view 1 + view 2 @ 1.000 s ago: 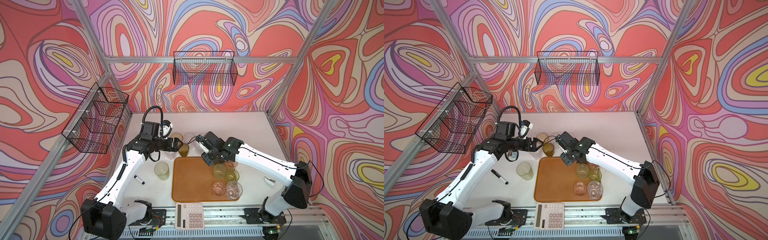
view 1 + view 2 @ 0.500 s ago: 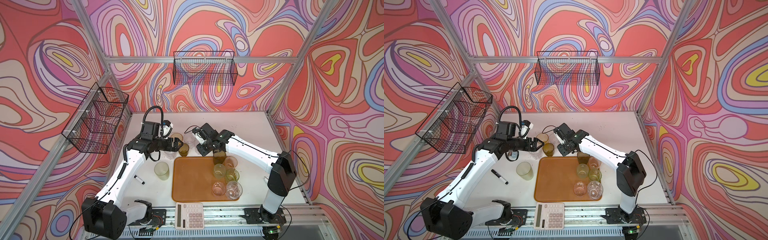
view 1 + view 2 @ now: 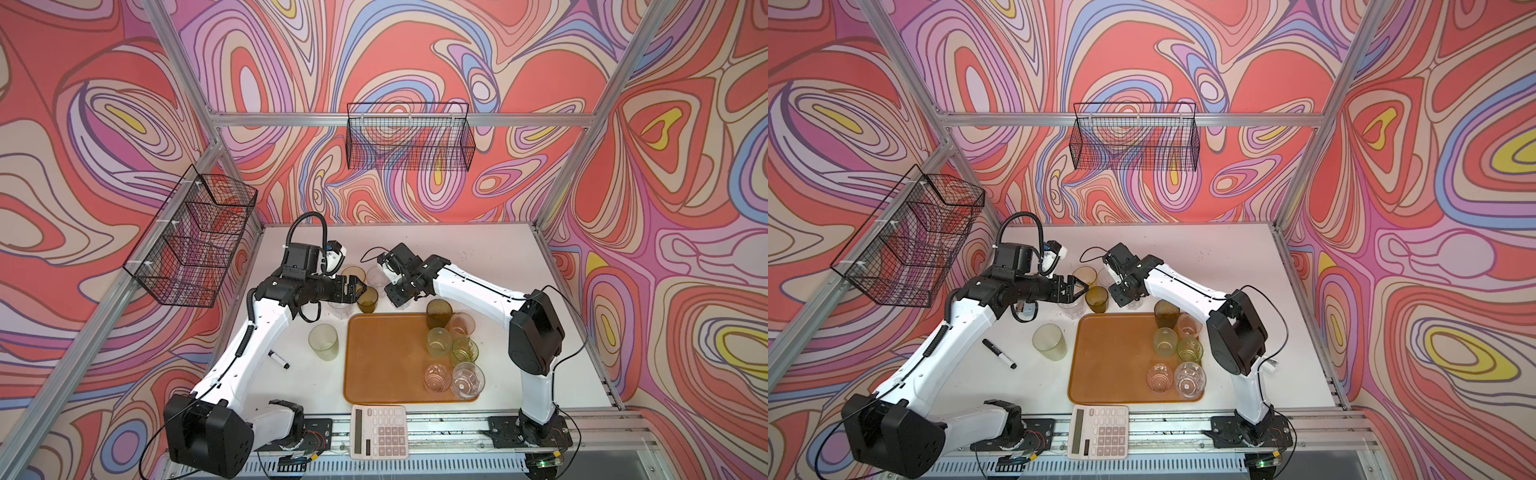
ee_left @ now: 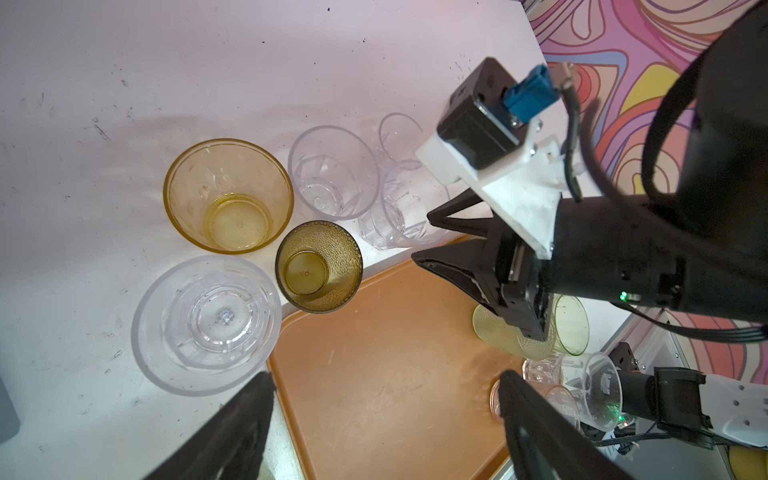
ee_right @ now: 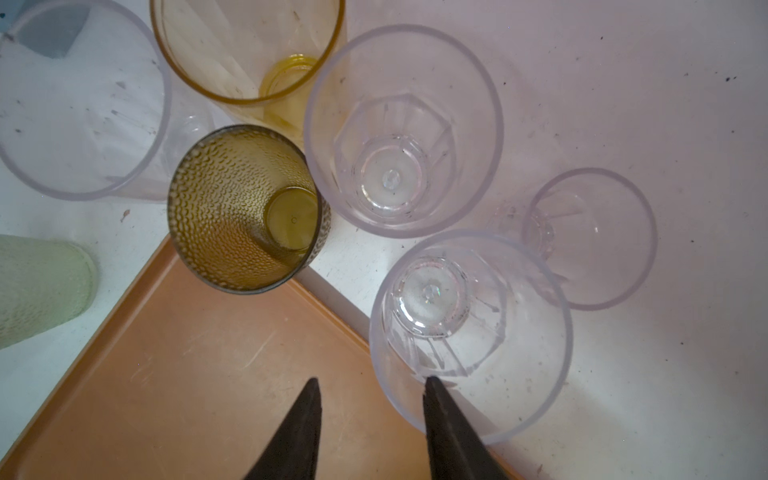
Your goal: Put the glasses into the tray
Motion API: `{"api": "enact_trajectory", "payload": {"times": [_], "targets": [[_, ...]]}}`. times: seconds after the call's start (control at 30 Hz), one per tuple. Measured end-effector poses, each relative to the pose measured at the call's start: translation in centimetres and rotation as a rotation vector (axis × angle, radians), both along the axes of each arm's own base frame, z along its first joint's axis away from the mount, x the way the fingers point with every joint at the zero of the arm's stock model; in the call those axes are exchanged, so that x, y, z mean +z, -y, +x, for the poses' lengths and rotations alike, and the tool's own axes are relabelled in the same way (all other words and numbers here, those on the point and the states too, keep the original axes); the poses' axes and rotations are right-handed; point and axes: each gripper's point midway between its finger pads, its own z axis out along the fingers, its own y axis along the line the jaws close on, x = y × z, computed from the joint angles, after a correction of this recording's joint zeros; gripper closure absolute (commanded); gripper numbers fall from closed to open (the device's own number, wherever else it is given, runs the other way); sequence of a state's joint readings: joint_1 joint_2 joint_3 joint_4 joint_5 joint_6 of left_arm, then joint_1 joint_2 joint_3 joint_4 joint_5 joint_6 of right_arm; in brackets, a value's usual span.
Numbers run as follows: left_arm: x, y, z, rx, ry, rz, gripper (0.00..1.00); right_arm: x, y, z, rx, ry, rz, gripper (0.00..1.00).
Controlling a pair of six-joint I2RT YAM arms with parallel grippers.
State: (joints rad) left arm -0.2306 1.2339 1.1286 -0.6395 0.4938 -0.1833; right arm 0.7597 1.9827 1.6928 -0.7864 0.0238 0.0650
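The orange-brown tray (image 3: 386, 365) carries several glasses along its right side, among them a dark olive one (image 3: 438, 312) and a pink one (image 3: 462, 324). Behind its back edge stand an amber glass (image 4: 228, 195), a dimpled olive glass (image 5: 245, 208) and clear glasses (image 5: 403, 133). A pale green glass (image 3: 323, 341) stands left of the tray. My right gripper (image 5: 372, 386) is open and empty over the tray's back edge. One fingertip (image 5: 432, 390) lies over the rim of a clear glass (image 5: 469, 332). My left gripper (image 4: 386, 395) hangs open and empty above the tray's back left corner (image 4: 291, 353).
A pink calculator (image 3: 379, 430) lies at the table's front edge below the tray. A black marker (image 3: 279, 360) lies left of the pale green glass. Wire baskets hang on the back wall (image 3: 409, 141) and the left wall (image 3: 195, 241).
My right gripper has moved from over the tray's back right glasses to the clear glasses behind the tray, uncovering the dark olive glass on the tray. The left arm has stayed still.
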Motion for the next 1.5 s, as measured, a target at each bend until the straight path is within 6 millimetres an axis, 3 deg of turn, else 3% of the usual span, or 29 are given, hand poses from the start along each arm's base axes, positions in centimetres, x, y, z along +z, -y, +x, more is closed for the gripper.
{"api": "enact_trajectory", "payload": {"times": [0.7, 0.93, 1.5], "targets": [[0.0, 0.1, 0.0, -0.003, -0.001, -0.003, 0.13, -1.7, -0.8, 2.1, -0.018, -0.005, -0.009, 0.64], [0.0, 0.0, 0.0, -0.002, -0.001, -0.002, 0.13, -3.0, -0.6, 2.2, -0.022, -0.024, -0.028, 0.69], [0.0, 0.0, 0.0, -0.002, -0.001, -0.002, 0.13, -3.1, -0.5, 2.2, -0.022, -0.026, -0.031, 0.84]]}}
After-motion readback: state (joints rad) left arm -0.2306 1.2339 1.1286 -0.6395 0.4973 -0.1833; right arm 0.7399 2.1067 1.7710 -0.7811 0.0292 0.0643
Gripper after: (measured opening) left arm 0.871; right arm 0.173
